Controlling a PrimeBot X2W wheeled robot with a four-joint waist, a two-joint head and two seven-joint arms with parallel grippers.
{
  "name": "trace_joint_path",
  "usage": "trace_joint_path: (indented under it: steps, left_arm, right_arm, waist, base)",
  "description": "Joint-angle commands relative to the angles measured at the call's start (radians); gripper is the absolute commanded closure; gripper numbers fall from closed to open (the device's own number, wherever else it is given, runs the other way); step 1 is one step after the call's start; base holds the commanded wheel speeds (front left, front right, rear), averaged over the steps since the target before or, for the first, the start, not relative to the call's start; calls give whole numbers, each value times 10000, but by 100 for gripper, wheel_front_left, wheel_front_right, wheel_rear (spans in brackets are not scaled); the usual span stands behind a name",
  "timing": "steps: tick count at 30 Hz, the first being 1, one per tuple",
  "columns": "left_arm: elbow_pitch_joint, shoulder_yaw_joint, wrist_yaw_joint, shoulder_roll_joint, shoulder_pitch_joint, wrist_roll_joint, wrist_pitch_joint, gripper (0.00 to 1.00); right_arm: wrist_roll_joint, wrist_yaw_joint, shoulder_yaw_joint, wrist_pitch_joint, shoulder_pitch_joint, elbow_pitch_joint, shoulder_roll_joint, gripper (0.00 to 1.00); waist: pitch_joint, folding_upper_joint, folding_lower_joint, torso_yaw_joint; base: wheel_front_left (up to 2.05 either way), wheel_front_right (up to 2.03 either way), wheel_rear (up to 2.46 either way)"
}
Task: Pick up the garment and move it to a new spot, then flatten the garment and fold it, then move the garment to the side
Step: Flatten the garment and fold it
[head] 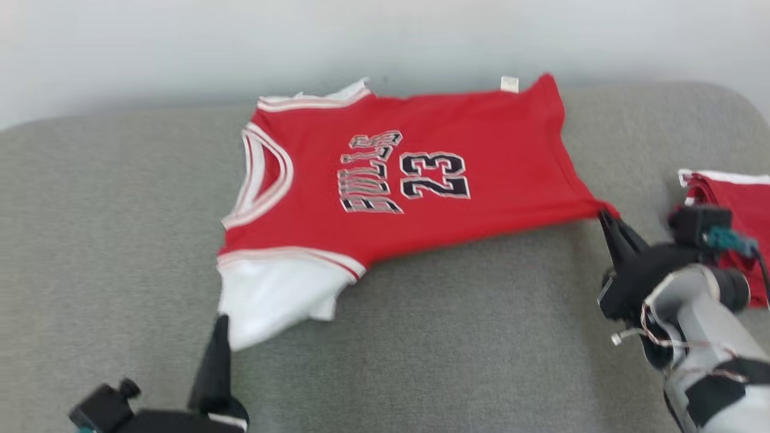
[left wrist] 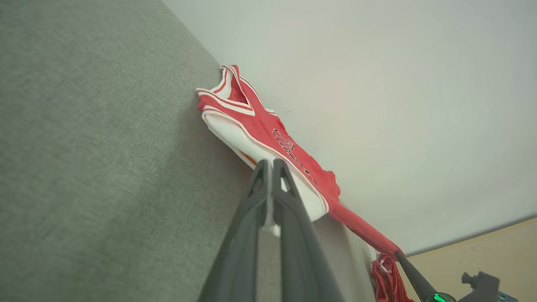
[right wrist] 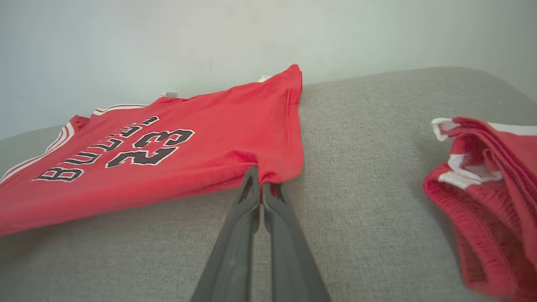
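Note:
The garment [head: 421,180] is a red basketball jersey with white sleeves and the number 23, spread out on the grey cushion [head: 120,240]. My left gripper [head: 221,322] is shut on the white sleeve edge at the jersey's near left corner; in the left wrist view the left gripper [left wrist: 268,163] pinches the white cloth of the garment [left wrist: 260,126]. My right gripper [head: 603,215] is shut on the red hem corner at the right. In the right wrist view the right gripper [right wrist: 258,174] clamps that hem of the garment [right wrist: 176,151]. The jersey is stretched taut between both grips.
A second red piece of clothing with white trim [head: 734,210] lies folded at the right edge of the cushion, close behind my right forearm, and appears as red folded cloth [right wrist: 491,188] in the right wrist view. A pale wall [head: 385,42] stands behind the cushion.

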Motion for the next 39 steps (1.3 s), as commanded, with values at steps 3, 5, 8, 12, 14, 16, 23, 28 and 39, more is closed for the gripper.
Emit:
trace_joint_path:
  steps: [3, 5, 8, 12, 14, 16, 23, 28, 39]
  left_arm:
    - [-141, -320, -44, -10, 786, -162, 295, 100]
    - [-182, -600, -48, 59, 1147, -219, 584, 100]
    - [-188, -874, -62, 177, 1573, -336, 918, 100]
    - [-132, -1036, 47, 384, 1917, -297, 1222, 100]
    - [-107, -1072, 137, 491, 2027, -238, 1307, 100]
    - [-87, -1108, 178, 558, 2099, -206, 1397, 100]
    - [60, -1605, 756, 1199, 2417, -14, 2515, 100]
    - [-157, -1572, 885, 1255, 2574, -314, 2822, 100]
    - [-481, -1498, 416, 398, 867, -424, 2387, 100]
  right_arm:
    - [-168, -2, -803, -106, 1068, -411, 268, 100]
    - [-326, -2, -1370, -163, 1679, -716, 379, 100]
    - [-678, -2, -2173, -71, 2572, -1208, 634, 100]
    - [-1555, -2, -3118, 698, 3763, -2025, 835, 100]
    - [-2116, -2, -3391, 1350, 4313, -2643, 955, 100]
    - [-2383, -2, -3540, 1760, 4631, -2987, 1010, 100]
    - [-3362, -2, -4311, 3914, 6457, -5125, 1659, 100]
    - [-3628, -2, -4671, 4457, 7260, -5957, 2003, 100]
    - [-3586, -2, -4669, 3827, 6972, -6796, 1920, 100]
  waist:
    - [-633, 2, 4, 604]
    - [-729, 2, 4, 717]
    - [-878, 2, 4, 881]
    - [-1014, 2, 4, 1097]
    - [-1055, 2, 4, 1136]
    - [-1072, 2, 4, 1143]
    - [-1195, 2, 4, 1143]
    - [-1258, 2, 4, 1124]
    - [-1110, 2, 4, 1315]
  base:
    - [0, 0, 0]
    - [0, 0, 0]
    - [0, 0, 0]
    - [0, 0, 0]
    - [0, 0, 0]
    - [0, 0, 0]
    - [0, 0, 0]
    - [0, 0, 0]
    - [0, 0, 0]
